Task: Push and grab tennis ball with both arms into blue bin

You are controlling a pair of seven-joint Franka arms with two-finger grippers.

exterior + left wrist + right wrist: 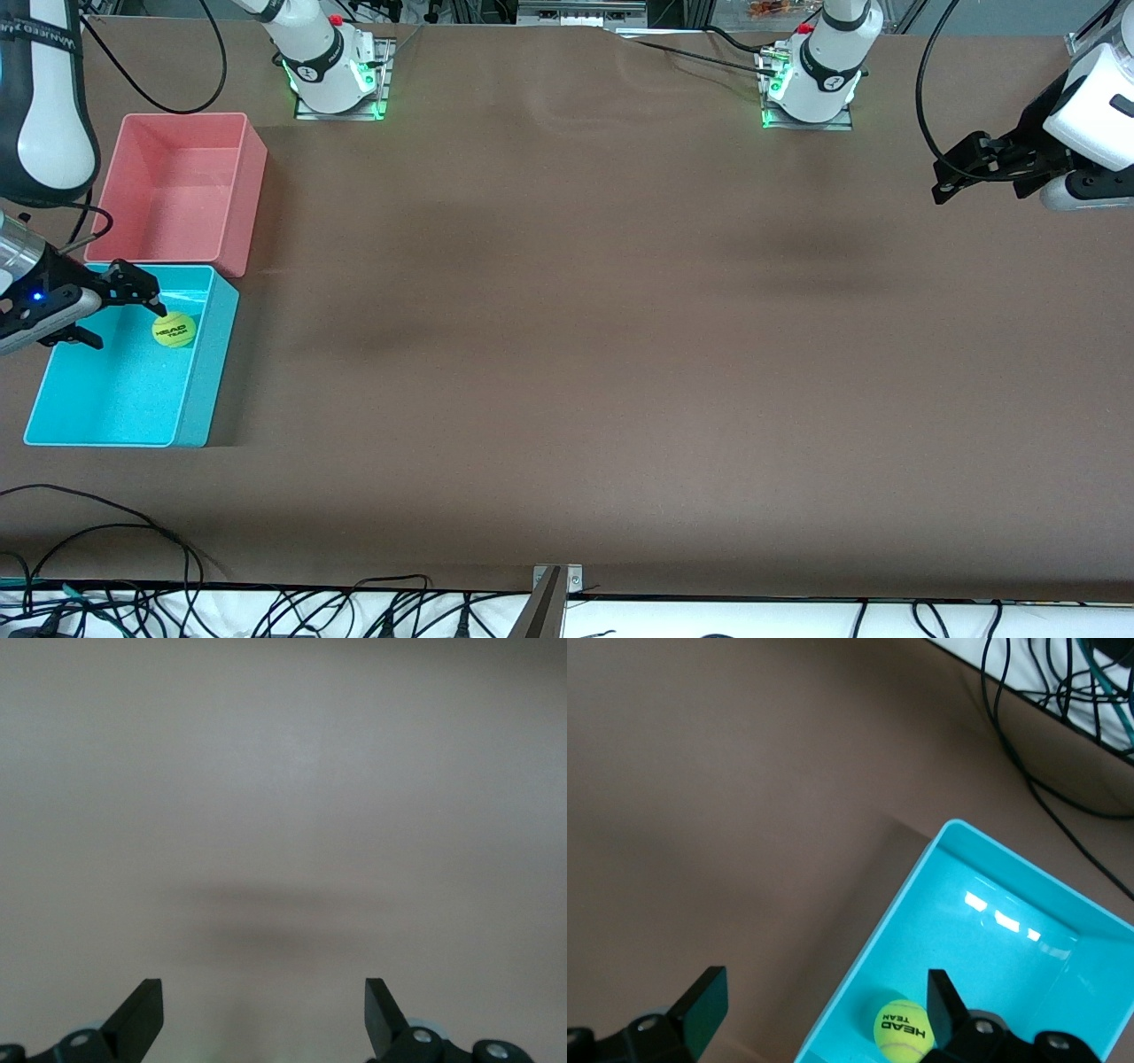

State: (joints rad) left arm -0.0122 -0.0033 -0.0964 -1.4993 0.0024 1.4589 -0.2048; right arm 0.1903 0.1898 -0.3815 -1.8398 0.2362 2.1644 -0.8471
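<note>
The tennis ball (174,330) (904,1029), yellow-green with black print, lies on the floor of the blue bin (205,381) (983,948), close to the wall that faces the table's middle. My right gripper (128,327) (824,974) hangs open above that bin, straddling the wall, with one finger beside the ball and nothing held. My left gripper (941,180) (263,988) waits open in the air over bare brown tabletop at the left arm's end, with nothing between its fingers.
A pink bin (252,168) of the same size stands against the blue one, farther from the front camera. Both bins sit at the right arm's end of the table. Black cables (106,540) trail along the table's front edge.
</note>
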